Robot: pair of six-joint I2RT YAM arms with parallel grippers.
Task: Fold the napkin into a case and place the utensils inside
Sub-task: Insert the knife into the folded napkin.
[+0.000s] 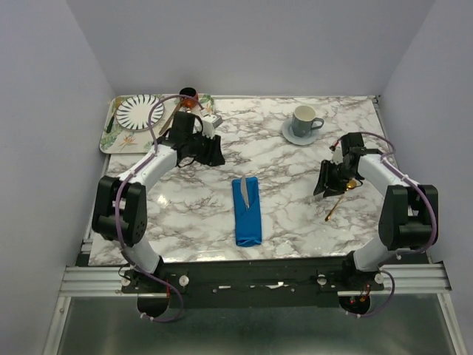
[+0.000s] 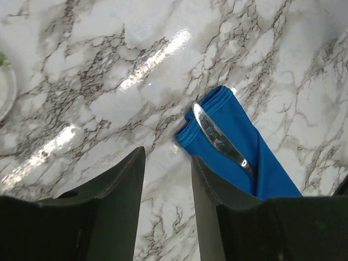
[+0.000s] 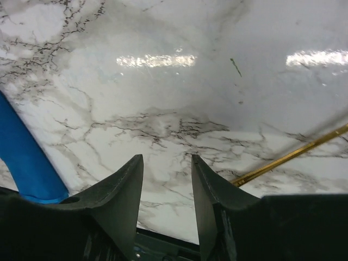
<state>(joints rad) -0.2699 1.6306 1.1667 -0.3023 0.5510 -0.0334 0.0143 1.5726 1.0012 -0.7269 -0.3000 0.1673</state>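
1 case point(image 1: 247, 216), 2 utensils point(image 1: 244, 189).

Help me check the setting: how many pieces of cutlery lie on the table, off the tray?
2. A silver knife lies on the folded blue napkin at centre; a gold utensil lies on the table to its right. The tray at far left may hold more, partly hidden.

1. A white marble-patterned table point(image 1: 295, 214) with grey veins fills the scene.
2. A pale green tray point(image 1: 109, 139) sits at the table's far left corner.
3. A round white plate point(image 1: 138, 111) with dark radiating stripes lies on the tray.
4. A grey-blue mug point(image 1: 303, 120) stands upright on a matching saucer point(image 1: 288, 134), far right of centre.
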